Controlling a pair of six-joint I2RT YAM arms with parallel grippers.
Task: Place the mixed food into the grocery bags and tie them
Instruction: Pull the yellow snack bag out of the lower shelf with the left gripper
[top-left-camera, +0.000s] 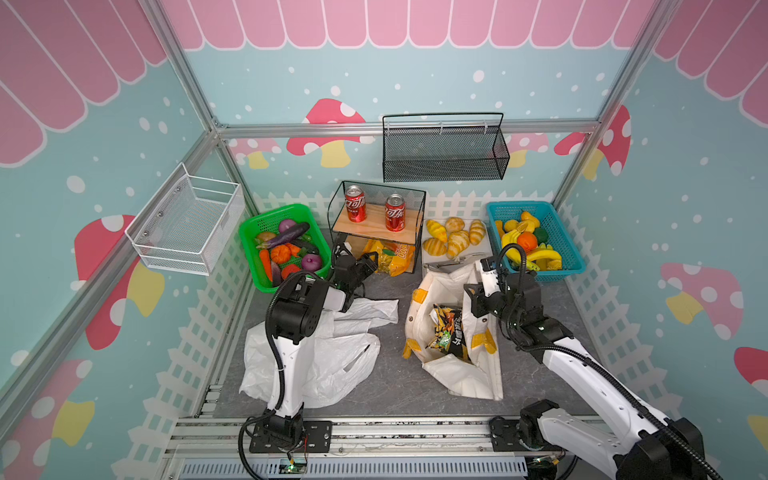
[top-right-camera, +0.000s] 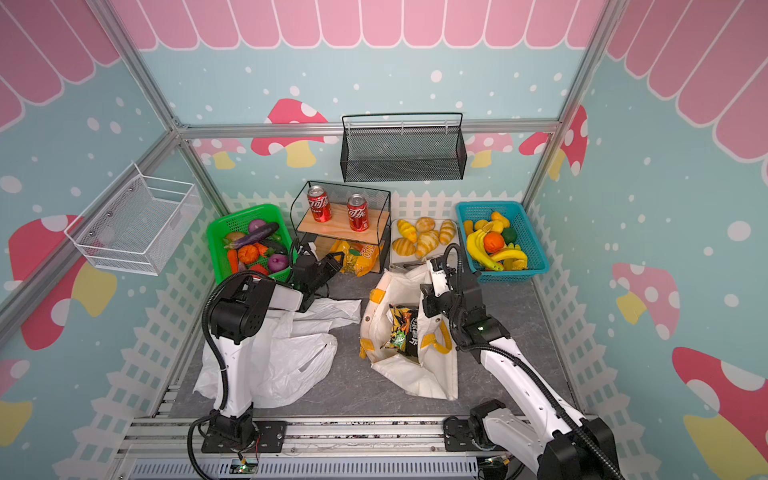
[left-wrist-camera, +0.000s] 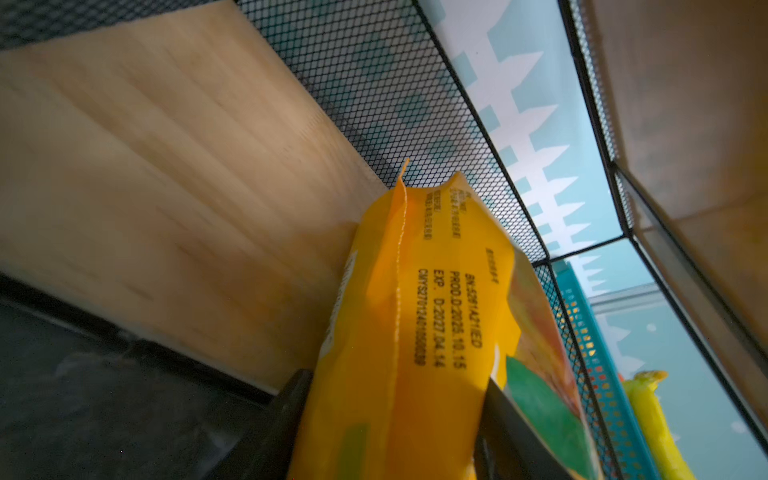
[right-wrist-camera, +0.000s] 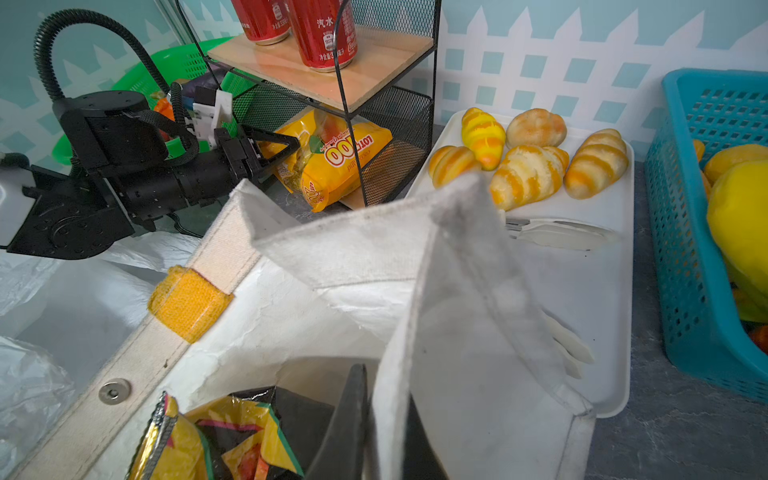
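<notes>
A yellow snack packet (left-wrist-camera: 415, 291) lies on the lower shelf of the black mesh rack (top-left-camera: 419, 232). My left gripper (left-wrist-camera: 395, 378) reaches in there, and its fingers are closing on the packet from both sides. The cream tote (top-left-camera: 457, 374) stands open with a dark snack packet (top-left-camera: 449, 328) inside. My right gripper (right-wrist-camera: 382, 386) is shut on the tote's wall (right-wrist-camera: 436, 332) and holds it up. The white plastic bag (top-left-camera: 340, 357) lies flat under my left arm. Toy vegetables, among them the orange pumpkin (top-left-camera: 279, 253), fill the green basket (top-left-camera: 249, 253).
Two red cola cans (top-left-camera: 355, 203) stand on the rack's wooden top shelf. A white tray (right-wrist-camera: 602, 291) holds bread rolls and tongs beside the tote. A teal basket (top-left-camera: 565, 249) of fruit sits at the back right. Wire baskets hang on the left and back walls.
</notes>
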